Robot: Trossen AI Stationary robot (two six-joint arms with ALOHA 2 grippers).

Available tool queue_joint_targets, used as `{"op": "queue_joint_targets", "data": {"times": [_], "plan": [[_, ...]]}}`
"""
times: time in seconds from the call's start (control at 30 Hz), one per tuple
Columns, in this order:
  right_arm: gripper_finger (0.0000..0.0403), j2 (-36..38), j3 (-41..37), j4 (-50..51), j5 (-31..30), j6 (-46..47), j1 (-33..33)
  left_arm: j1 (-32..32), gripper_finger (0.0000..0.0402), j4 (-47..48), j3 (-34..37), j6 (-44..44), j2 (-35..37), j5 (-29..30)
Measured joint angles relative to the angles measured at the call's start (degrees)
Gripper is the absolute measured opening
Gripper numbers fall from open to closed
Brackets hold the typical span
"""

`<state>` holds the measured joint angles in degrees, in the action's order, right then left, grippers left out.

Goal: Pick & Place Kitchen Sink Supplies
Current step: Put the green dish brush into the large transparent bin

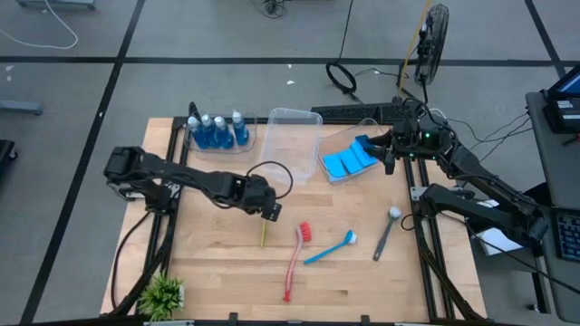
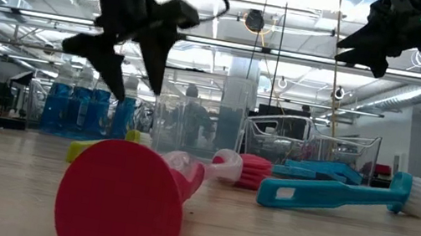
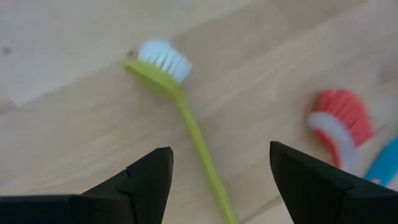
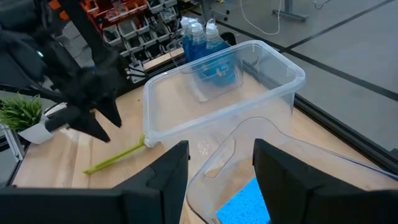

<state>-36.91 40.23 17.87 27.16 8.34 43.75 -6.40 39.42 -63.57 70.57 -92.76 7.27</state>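
Four brushes on wooden table [image 1: 217, 272] | grey floor [image 1: 181, 81] | open workshop behind

Two matte black jointed arms with looping black cables, each ending in a claw of wedge-shaped fingers [image 3: 147, 180]

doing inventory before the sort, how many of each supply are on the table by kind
Bottles of blue liquid: 4
Dish brushes: 4 (red brush, blue brush, grey brush, yellow-green brush)
Blue sponges: a stack in the tub, at least 2, exact count hidden
Total: 10 or more
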Motion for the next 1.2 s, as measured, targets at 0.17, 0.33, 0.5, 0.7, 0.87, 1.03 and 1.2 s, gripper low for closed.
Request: {"op": "queue_joint_targets", "data": {"times": [0.17,0.33,0.5,0.7,0.87,1.03,1.2], "plan": [[0.0169,0.0,0.02,0.0,0.09,0.0,0.0,0.38,0.0269,-0.65,0.0,-0.84,-4.99,-6.05],[0.0169,0.0,0.0,0.0,0.11,0.0,0.0,0.36,0.0269,-1.8,0.04,-1.25,-8.9,-7.85],[0.0169,0.0,0.01,0.04,0.13,-0.16,0.0,0.38,0.0269,-4.71,0.04,-1.25,-10.83,-7.68],[0.0169,0.0,0.01,0.04,0.13,-0.2,0.0,0.38,0.0269,-4.87,0.04,-1.22,-11.12,-7.19],[0.0169,0.0,0.02,0.04,0.13,-0.2,0.0,0.38,0.0269,-2.47,0.04,-1.24,-11.12,-6.93],[0.0169,0.0,0.0,0.03,0.11,-0.2,0.0,0.38,0.0269,-1.92,0.13,-1.6,-12.05,-5.7],[0.0169,0.0,0.02,0.06,0.1,-0.21,0.02,0.54,0.0268,-3.05,0.03,-1.57,-13.06,-5.99]]}}
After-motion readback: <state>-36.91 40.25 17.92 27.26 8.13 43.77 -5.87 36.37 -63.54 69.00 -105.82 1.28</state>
